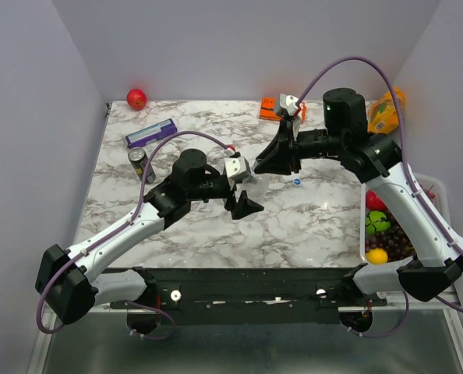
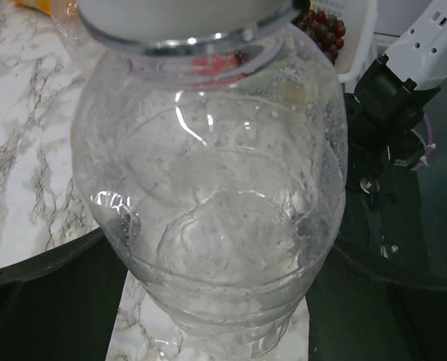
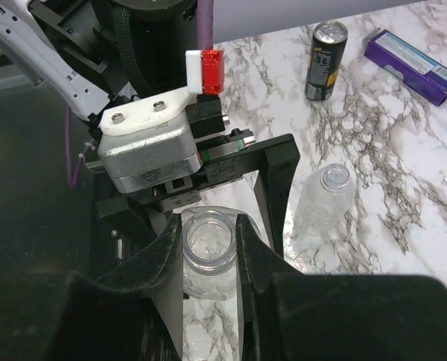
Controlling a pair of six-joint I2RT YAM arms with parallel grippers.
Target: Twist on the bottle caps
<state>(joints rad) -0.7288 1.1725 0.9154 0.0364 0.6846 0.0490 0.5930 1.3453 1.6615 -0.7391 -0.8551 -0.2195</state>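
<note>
Right up against the left wrist lens: held bottle (image 2: 208,226), clear thin-wall plastic, round shoulders, stepped rings low on the body, glare streaks and small droplets. Whitish band above the neck ring, probably the thread, too blurred to call. Not yet gripped across the body by left pincer (image 1: 245,206), matte black angular fingers still open on both sides. Right pincer (image 3: 208,229) narrowed to neck width, pads pressed to either side of the neck; mouth open, no cap on it. Second bottle (image 3: 325,197) on the marbled tabletop (image 1: 309,230), near the held one, mouth also bare. One cap (image 1: 297,181) loose on the tabletop near the right pincer: small blue disc, pale centre. Progress: zero capped in view. Remaining: fetch cap, seat, spin on; same for the rest. No other caps found in any view.
</note>
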